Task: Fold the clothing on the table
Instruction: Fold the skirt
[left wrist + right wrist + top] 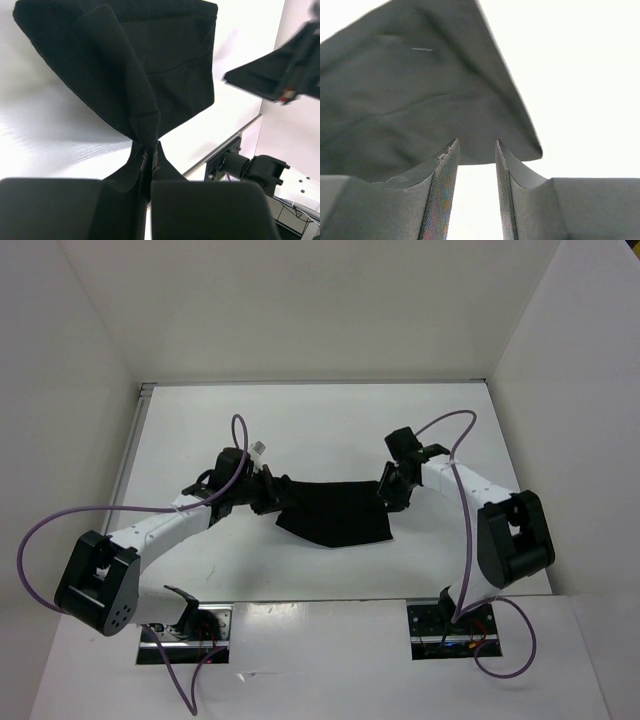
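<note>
The clothing (335,512) is a black garment lying in the middle of the white table (300,430). At its left corner my left gripper (268,492) is shut on a pinched fold, which the left wrist view shows squeezed between the jaws (149,150), with the cloth (150,65) fanning out beyond. My right gripper (388,496) hovers at the garment's right edge. In the right wrist view it (476,146) stands open with bare white table showing through the gap, and the edge of the clothing (420,100) lies just past the fingertips, outside the jaws.
White walls close in the table on three sides. A thin metal rail (127,455) runs along the left edge. Purple cables (60,520) loop from both arms. The arm bases (190,625) sit at the near edge.
</note>
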### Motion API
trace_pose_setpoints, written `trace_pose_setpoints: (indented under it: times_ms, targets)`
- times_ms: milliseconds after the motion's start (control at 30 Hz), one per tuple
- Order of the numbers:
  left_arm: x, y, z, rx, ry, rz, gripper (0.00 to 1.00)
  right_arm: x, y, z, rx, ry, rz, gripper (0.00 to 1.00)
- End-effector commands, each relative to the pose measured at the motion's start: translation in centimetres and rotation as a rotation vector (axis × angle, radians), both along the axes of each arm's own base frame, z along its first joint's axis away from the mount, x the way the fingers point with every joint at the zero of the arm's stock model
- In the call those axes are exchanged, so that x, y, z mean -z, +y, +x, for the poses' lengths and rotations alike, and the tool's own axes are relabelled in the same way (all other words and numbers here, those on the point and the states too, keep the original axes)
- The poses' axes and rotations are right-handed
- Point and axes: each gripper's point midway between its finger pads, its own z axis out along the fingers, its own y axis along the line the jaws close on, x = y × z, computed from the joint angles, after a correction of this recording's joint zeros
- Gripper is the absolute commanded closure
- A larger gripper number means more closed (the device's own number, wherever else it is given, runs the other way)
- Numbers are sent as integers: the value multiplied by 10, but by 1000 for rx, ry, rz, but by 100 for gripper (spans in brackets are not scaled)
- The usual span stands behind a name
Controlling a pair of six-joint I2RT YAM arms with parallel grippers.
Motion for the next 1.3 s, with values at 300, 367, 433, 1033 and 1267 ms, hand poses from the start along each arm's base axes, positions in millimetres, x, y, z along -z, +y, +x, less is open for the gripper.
trace_pose_setpoints:
  times_ms: [300,367,433,1033,1267]
  targets:
    - [-21,-26,12,103,-54,8,100,61,-11,-26,-31,156,-62,68]
    - [-23,-38,11,134,-56,7,100,67,-12,-28,-31,168,-66,80]
    - [-27,-51,14,154,-65,8,100,71,-8,-30,-44,173,-56,86]
    - [1,-149,20,293,10,-32,100,74,2,-35,-61,194,-30,89]
    - [-4,-174,32,294,6,-65,100,74,2,-35,-61,194,-30,89]
